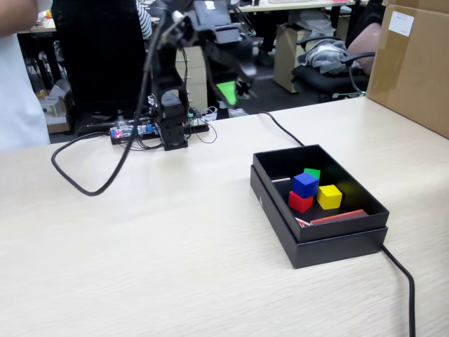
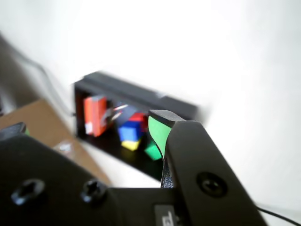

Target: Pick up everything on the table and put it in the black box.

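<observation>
Cubes: all four lie inside the black box in the fixed view; none shows on the bare wood, so I judge the task done or all but done

Counter [image 1: 175,253]: pale wood grain; broad and bare in the foreground; black cables cross it at the left and trail off the near right corner

Brown carton [image 1: 414,63]: stands at the far right edge, well apart from the cubes; no part of the job

Black box [image 1: 319,246]: shallow, matte, nested in its lid; sits right of centre on the counter; a flat red-orange strip [image 1: 340,216] lies along its near wall

Arm: raised high above its base at the back, well clear of the box

Gripper [image 1: 238,83]: lifted, green-lined finger showing; nothing visibly held; in the wrist view only one green pad [image 2: 159,131] is plain and the picture is blurred, so I cannot tell how far apart the jaws stand

Blue cube [image 1: 305,184]: perched on top of the red cube

Red cube [image 1: 299,202]: beneath the blue, on the box floor

Yellow cube [image 1: 329,196]: just beside the red, to its right

Green cube [image 1: 312,173]: behind the blue, partly hidden

Step in hand: likely retreat to rest; best done by keeping the gripper high and swinging away slowly, so no link clips the box rim or topples the blue cube
</observation>
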